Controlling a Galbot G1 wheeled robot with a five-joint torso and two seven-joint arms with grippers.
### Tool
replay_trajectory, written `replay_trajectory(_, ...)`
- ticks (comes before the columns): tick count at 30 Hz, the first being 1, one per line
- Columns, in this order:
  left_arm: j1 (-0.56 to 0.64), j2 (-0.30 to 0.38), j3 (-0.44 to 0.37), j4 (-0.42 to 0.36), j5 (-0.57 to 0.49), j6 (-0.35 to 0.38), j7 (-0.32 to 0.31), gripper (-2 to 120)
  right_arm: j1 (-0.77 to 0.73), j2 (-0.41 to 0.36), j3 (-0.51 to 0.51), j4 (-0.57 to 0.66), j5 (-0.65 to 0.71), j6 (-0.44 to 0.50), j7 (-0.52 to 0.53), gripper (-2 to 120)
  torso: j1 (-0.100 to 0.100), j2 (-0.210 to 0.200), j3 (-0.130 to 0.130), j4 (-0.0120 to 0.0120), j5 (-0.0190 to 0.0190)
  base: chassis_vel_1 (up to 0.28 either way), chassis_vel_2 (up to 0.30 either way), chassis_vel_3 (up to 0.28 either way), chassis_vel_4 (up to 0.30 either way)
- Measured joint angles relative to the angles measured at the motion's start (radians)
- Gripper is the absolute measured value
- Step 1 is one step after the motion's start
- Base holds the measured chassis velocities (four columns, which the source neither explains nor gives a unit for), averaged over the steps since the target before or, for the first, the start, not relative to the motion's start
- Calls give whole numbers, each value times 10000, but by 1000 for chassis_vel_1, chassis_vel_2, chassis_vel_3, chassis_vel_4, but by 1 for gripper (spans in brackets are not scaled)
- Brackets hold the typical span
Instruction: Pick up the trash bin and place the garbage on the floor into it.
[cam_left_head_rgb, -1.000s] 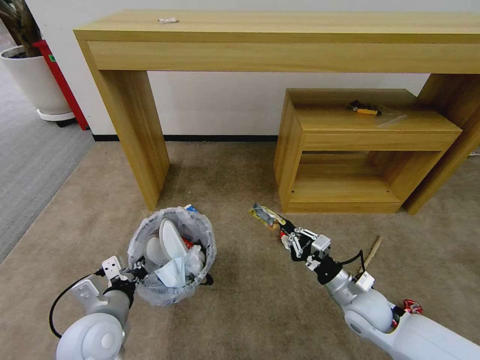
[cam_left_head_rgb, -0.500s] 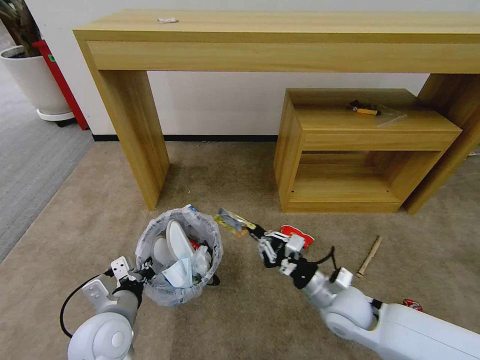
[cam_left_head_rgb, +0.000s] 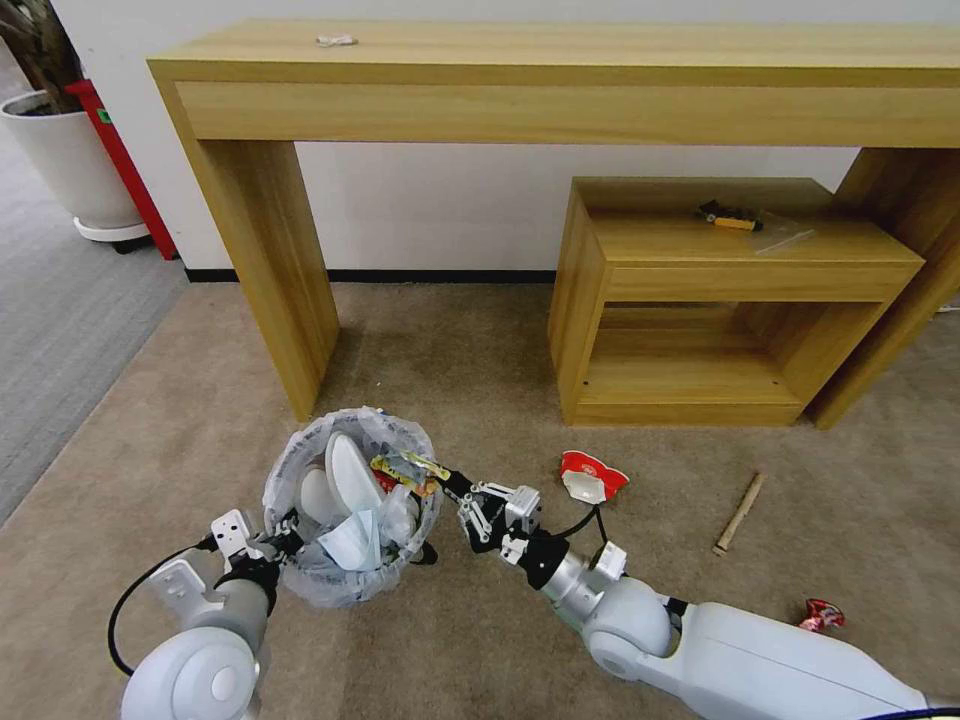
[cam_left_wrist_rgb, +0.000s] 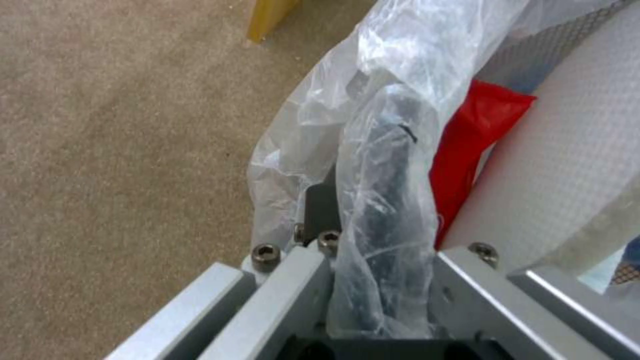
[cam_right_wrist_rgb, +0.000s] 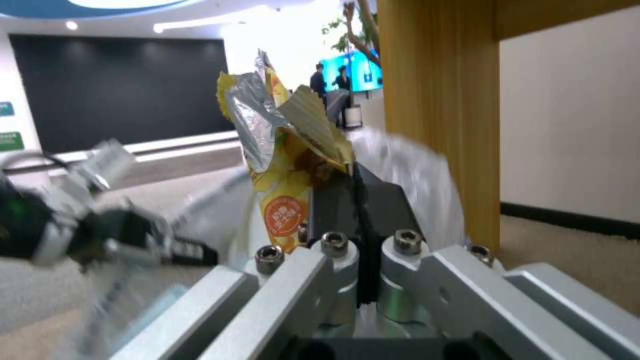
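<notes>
Right gripper (cam_left_head_rgb: 447, 481) is pinched on a crumpled yellow snack wrapper (cam_left_head_rgb: 403, 468), and that wrapper sits right over the mouth of the trash bin (cam_left_head_rgb: 348, 505), on the rim side nearest the right arm. In the right wrist view the fingers are pressed together on the wrapper's lower end (cam_right_wrist_rgb: 288, 212), while the torn foil top stands up and away from them. The wrapper's long axis runs straight on from the fingertips toward the middle of the bin, so the bin lies directly ahead of the gripper and slightly below it. My read is that letting go here would drop the wrapper inside, though the end held at the fingers is close to the rim.

Left gripper (cam_left_head_rgb: 283, 533) clamps the bin's near rim, its fingers closed over the black wall and the plastic bag (cam_left_wrist_rgb: 373, 165); a red scrap (cam_left_wrist_rgb: 477, 135) and a white slipper (cam_left_wrist_rgb: 567, 150) press against it inside. The bin is already crowded with the slippers and a blue mask (cam_left_head_rgb: 352, 541).

Further out on the beige carpet (cam_left_head_rgb: 480, 350), a red-white cup (cam_left_head_rgb: 592, 477) lies just beside the right arm, a wooden stick (cam_left_head_rgb: 739, 513) farther right, and a crumpled red wrapper (cam_left_head_rgb: 822, 615) beyond. All three are on the right arm's side.
</notes>
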Motion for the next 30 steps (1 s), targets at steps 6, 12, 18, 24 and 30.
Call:
replay_trajectory(6,203,-29,0,-254,40,-16,18,0,-142,323,6,-597,-105,86,-153,10,0,0,0,-1,-1,0,0,0,0)
replay_trajectory(12,366,-77,22,-405,108,-32,59,0,-120,554,-82,-916,-187,120,-210,35,0,1,0,0,-1,0,0,0,0)
replay_trajectory(18,419,-105,90,-403,191,-59,129,0,-47,661,-109,-969,-219,129,-178,55,0,0,0,0,-1,0,0,0,0)
replay_trajectory(24,370,-70,41,-66,232,-108,187,0,-323,593,431,-467,-216,-71,130,79,0,0,0,-1,-1,0,0,0,0)
replay_trajectory(30,285,-110,139,125,316,-113,196,0,-567,508,816,-152,-341,-181,376,95,0,0,0,0,-1,0,0,0,0)
